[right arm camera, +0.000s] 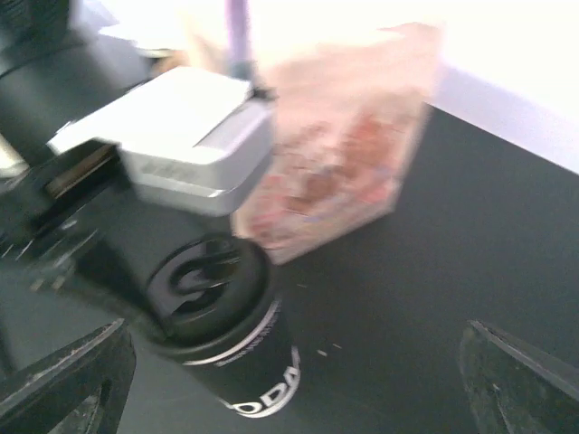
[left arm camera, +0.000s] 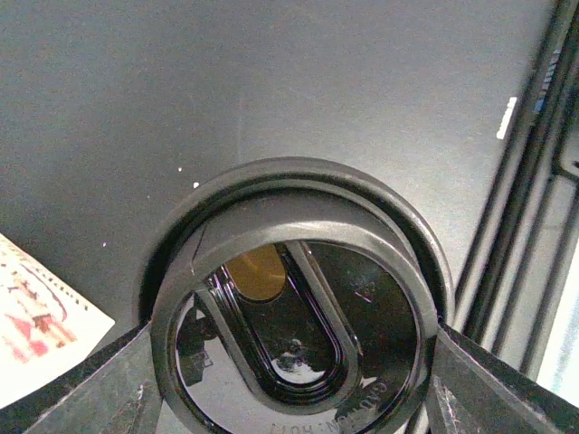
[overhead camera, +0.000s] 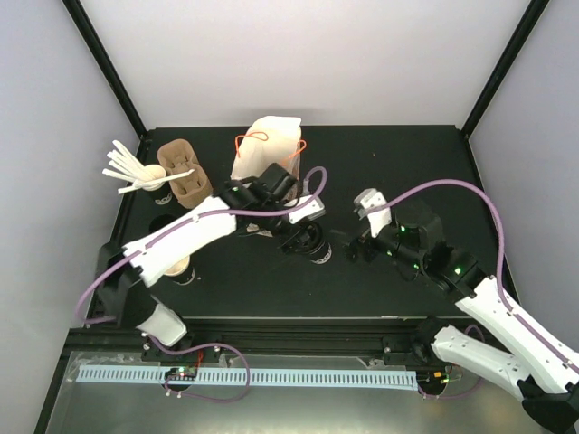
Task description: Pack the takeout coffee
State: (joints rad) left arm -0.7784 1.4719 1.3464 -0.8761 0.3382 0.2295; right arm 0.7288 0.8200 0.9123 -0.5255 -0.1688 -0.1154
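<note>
Left end effector (left arm camera: 289, 387) grips the lidded black cup (right arm camera: 228, 336); right end effector (right arm camera: 294, 384) gapes empty.

The lid (left arm camera: 362, 312) bears embossed "CAUTION: HOT" (upside down, partly cut off), the cup (right arm camera: 253, 371) white letters "ODA".

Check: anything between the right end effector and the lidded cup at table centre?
Nothing visible on the table between them: the open right end effector faces the lidded cup across a bare gap. But the left end effector is clamped on both sides of the lid, its wrist overhanging the cup.
</note>
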